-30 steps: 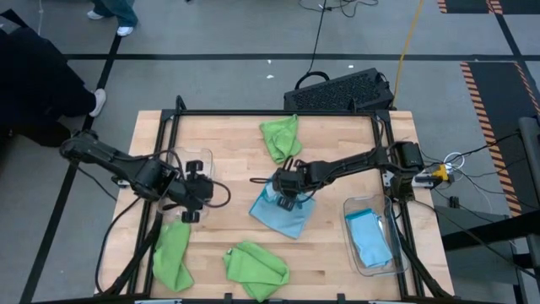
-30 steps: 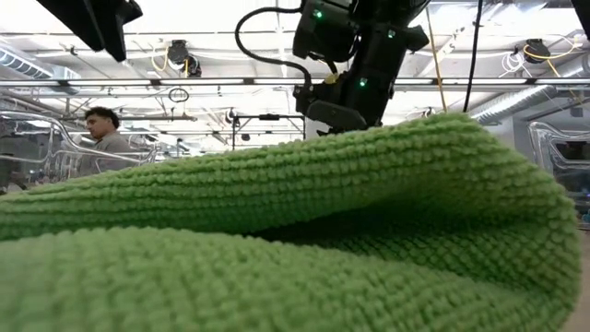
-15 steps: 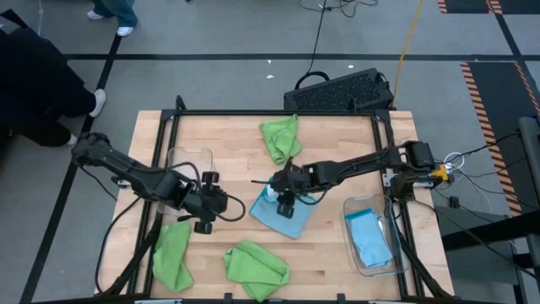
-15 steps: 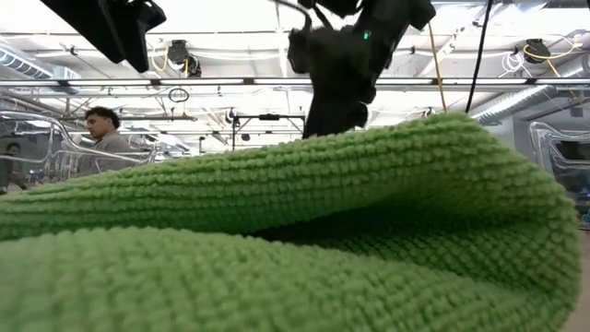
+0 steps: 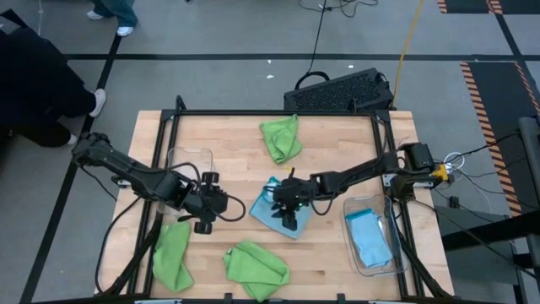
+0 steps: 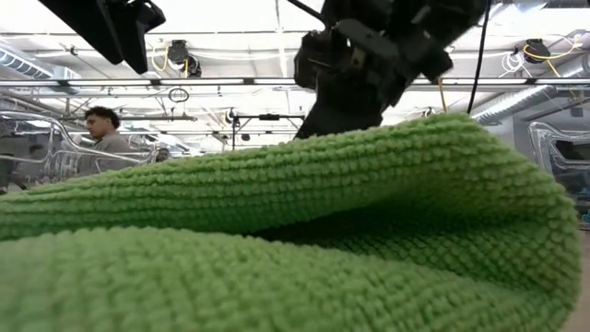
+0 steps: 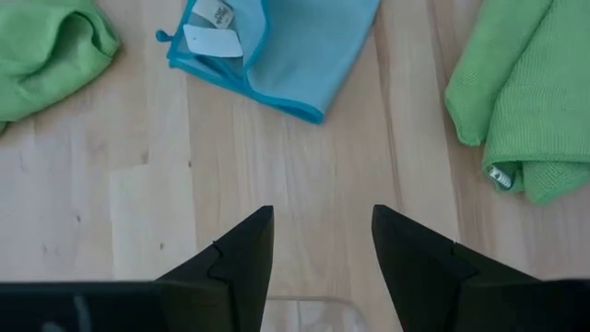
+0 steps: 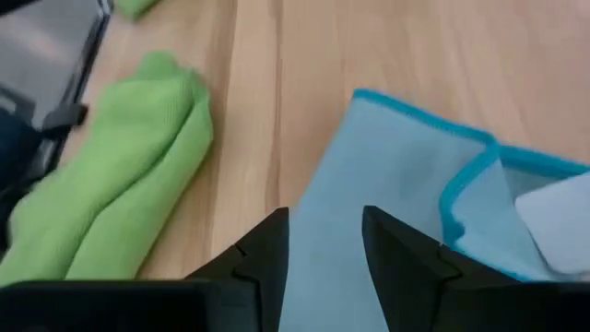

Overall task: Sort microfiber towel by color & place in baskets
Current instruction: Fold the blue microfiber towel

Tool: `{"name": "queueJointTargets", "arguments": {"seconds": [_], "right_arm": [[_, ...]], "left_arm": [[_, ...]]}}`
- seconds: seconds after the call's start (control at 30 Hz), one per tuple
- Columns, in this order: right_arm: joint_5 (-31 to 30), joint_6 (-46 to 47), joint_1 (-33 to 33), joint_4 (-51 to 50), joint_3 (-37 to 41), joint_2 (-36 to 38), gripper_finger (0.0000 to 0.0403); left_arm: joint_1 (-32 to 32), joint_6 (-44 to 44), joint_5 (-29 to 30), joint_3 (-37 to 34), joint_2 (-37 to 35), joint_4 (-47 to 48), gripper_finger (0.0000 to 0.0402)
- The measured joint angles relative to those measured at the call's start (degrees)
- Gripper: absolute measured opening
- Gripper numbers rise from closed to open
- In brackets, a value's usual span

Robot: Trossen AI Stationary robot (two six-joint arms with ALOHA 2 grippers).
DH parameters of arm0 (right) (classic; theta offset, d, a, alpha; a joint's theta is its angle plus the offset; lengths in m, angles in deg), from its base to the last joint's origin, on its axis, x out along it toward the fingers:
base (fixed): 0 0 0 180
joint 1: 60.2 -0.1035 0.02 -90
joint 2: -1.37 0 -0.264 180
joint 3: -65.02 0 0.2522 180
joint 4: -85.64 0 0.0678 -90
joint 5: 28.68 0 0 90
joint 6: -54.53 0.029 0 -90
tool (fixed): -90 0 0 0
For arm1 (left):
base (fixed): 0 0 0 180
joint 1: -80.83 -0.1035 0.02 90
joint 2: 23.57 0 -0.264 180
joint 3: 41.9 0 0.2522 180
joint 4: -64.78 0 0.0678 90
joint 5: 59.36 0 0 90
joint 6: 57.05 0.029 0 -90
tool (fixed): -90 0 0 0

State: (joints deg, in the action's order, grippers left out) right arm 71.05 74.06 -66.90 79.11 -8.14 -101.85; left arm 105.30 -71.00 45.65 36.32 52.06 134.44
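Our right gripper [image 5: 289,221] stands open over the blue towel [image 5: 272,214]; we should lower it onto the cloth, close, then carry it to the basket [image 5: 396,259] at four o'clock. The left gripper [image 5: 205,221], also open, waits.

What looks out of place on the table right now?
One green towel lies right against the low camera, filling most of its view. The left basket holds no towels, while the right basket holds blue ones.
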Motion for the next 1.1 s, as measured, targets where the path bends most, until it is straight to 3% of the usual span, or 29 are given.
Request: {"name": "queueJointTargets", "arguments": {"seconds": [0.07,0.27,0.37,0.6,0.77,0.97,1.1], "right_arm": [[-3.9,-0.52,0.41,1.96,1.72,0.0,0.0132],[-25.22,-4.59,1.95,-2.02,3.13,0.71,0.0132],[-30.62,-8.02,1.69,-1.02,3.11,1.89,0.0132],[-30.42,-9.77,1.24,-2.16,3.09,6.36,0.0132],[-24.43,-8.53,0.63,-4.18,3.0,9.4,0.0132],[-24.47,0.46,-0.17,-17.21,3.0,10.03,0.0132],[-24.75,7.53,-1.29,-25.21,3.0,10.03,0.0132]], "left_arm": [[0.0,0.84,0.0,0.0,0.01,0.02,0.0188],[0.0,0.7,-0.05,0.0,0.0,0.0,0.0188],[0.0,-1.33,-0.18,0.0,0.0,0.04,0.0188],[0.16,-5.69,-2.98,0.0,0.0,0.32,0.0189],[0.37,-7.89,-2.54,0.0,0.0,-2.02,0.0188],[-0.38,-10.27,-1.01,0.0,0.24,-13.22,0.0188],[-0.44,-8.25,-1.01,0.0,0.24,-15.68,0.0188]]}}
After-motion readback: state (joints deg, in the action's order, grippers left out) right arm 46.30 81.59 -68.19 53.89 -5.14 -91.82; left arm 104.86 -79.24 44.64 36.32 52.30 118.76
